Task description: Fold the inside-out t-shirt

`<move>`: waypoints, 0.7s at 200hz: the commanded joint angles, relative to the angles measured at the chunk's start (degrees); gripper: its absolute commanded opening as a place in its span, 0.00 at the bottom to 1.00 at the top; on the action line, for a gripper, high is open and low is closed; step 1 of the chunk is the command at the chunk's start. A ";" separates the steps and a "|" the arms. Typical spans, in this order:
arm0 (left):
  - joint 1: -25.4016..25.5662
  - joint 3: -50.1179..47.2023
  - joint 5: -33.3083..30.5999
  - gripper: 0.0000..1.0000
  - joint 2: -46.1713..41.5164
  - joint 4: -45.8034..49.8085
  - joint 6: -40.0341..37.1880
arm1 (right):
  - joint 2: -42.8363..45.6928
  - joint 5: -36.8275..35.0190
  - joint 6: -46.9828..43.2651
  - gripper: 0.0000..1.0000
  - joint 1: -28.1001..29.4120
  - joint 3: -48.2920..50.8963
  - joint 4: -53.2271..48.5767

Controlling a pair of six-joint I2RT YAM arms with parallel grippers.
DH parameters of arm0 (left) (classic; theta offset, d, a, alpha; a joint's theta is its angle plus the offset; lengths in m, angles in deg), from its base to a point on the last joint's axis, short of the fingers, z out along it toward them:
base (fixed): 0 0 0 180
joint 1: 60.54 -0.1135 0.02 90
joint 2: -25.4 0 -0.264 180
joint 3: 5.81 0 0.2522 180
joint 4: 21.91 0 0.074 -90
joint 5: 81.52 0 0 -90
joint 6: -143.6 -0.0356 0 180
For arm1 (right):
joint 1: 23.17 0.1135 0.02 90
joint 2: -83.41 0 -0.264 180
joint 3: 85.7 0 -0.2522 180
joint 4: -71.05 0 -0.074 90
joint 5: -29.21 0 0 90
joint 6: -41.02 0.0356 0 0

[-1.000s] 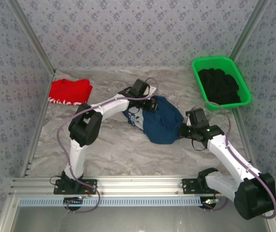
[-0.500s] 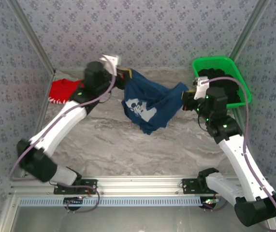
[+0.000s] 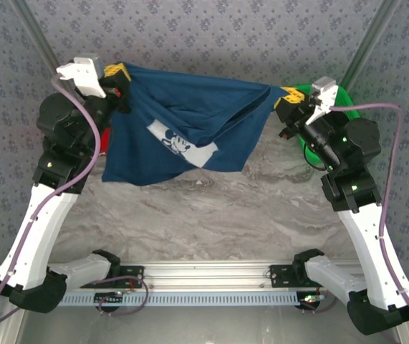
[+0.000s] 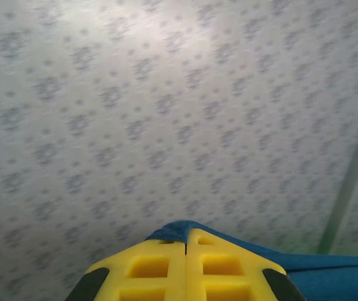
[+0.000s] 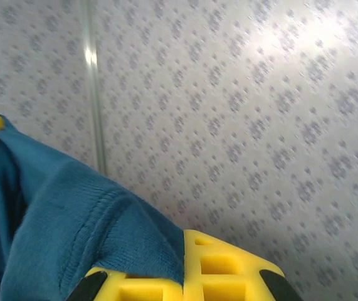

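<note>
Hanging stretched above the table (image 3: pixel 211 215), the inside-out t-shirt (image 3: pixel 190 122) is sagging between both grippers, a pale printed patch (image 3: pixel 179 143) facing up. The left gripper (image 3: pixel 120 74) is clamping one top corner and the right gripper (image 3: pixel 283 100) the other. The wrist views are showing yellow fingers (image 4: pixel 147 266) pressed together on blue cloth against patterned wall. The right arm is hiding most of the green basket (image 3: pixel 339 92).

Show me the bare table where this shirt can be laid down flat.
The widest bare patch is the middle of the table, bordered by the two arms at the sides, the near rail in front and the hanging t-shirt behind. The back corners are crowded: red garment on the left, green basket on the right.
</note>
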 commanded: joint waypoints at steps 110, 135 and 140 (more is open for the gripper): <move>-3.31 10.10 2.27 0.00 13.60 9.46 -1.57 | -3.98 -11.52 11.91 0.00 9.98 3.04 -8.14; -1.76 11.33 6.63 0.00 27.61 8.02 0.64 | -4.46 -20.22 17.60 0.00 8.83 9.25 -11.39; -1.13 12.31 6.95 0.00 30.97 7.81 0.49 | -4.77 -21.37 19.61 0.00 8.30 10.58 -11.70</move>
